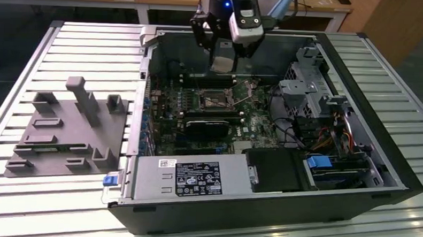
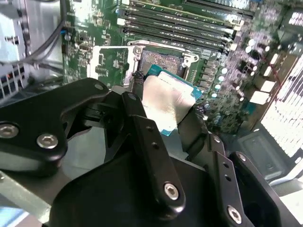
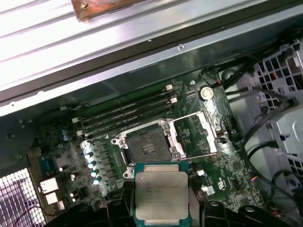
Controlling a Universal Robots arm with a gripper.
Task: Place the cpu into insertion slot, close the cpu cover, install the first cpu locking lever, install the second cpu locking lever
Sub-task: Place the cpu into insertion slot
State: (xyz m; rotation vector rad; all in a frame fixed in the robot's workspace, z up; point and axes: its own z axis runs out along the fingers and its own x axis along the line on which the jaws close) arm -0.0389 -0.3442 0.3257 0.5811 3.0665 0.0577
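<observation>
I see the cpu point(image 3: 161, 196): flat square, silver-grey top, green edge, near the uncovered insertion slot point(image 3: 147, 147). The gripper point(image 2: 163, 120) fingers point(image 2: 136, 114) are clamped on its opposite sides.

The gripper point(image 2: 165, 111) was matte black, built of thick, round-edged links point(image 2: 71, 109) pinned with silver socket-head screws point(image 2: 171, 190). Its fingers point(image 2: 142, 127) were narrow black bars, with small dark holes in a row along one of them. In the exterior view the wrist point(image 1: 214, 11) was dark, a blue light point(image 1: 226, 4) glowed on it, and a pale grey camera block point(image 1: 244, 26) with a darker top was mounted on one side.
</observation>
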